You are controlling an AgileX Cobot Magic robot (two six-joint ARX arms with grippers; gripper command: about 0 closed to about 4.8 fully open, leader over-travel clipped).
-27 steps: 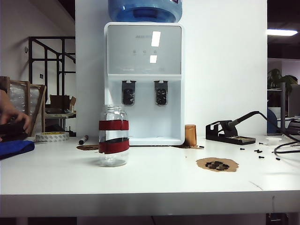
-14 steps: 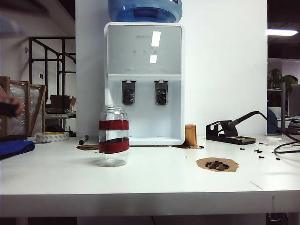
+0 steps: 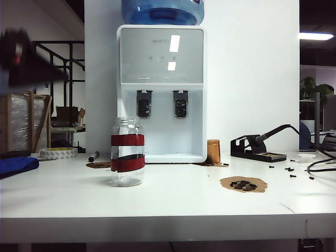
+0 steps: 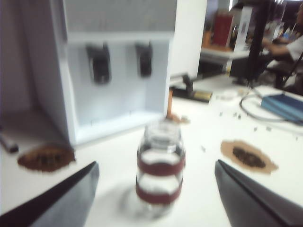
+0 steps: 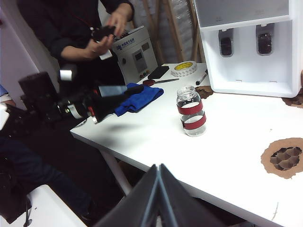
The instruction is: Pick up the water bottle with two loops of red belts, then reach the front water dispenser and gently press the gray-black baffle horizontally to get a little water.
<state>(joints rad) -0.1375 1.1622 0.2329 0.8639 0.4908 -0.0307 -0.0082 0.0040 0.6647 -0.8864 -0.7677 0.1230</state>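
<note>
The water bottle [image 3: 127,152], clear with two red bands, stands upright on the white table in front of the water dispenser [image 3: 161,58]. The gray-black baffle [image 3: 144,104] is the left of its two dark levers. My left gripper [image 4: 156,162] is open, high and short of the bottle [image 4: 160,175], which shows between its spread fingers [image 4: 61,198] without touching them. In the exterior view that arm is a dark blur [image 3: 29,65] at the upper left. My right gripper [image 5: 158,165] is shut and empty, back over the table's near edge, far from the bottle [image 5: 191,111].
A small brown cylinder [image 3: 212,151] stands right of the dispenser, with a soldering stand [image 3: 257,147] and cables beyond. A brown mat [image 3: 243,184] lies front right. Tape roll [image 3: 58,153], marker [image 3: 93,156] and blue cloth [image 3: 16,165] lie left. A person [image 5: 90,33] stands by the table's left end.
My left arm has come down into the exterior view at the upper left. The person's hand at the left edge has gone. The bottle has not moved.
</note>
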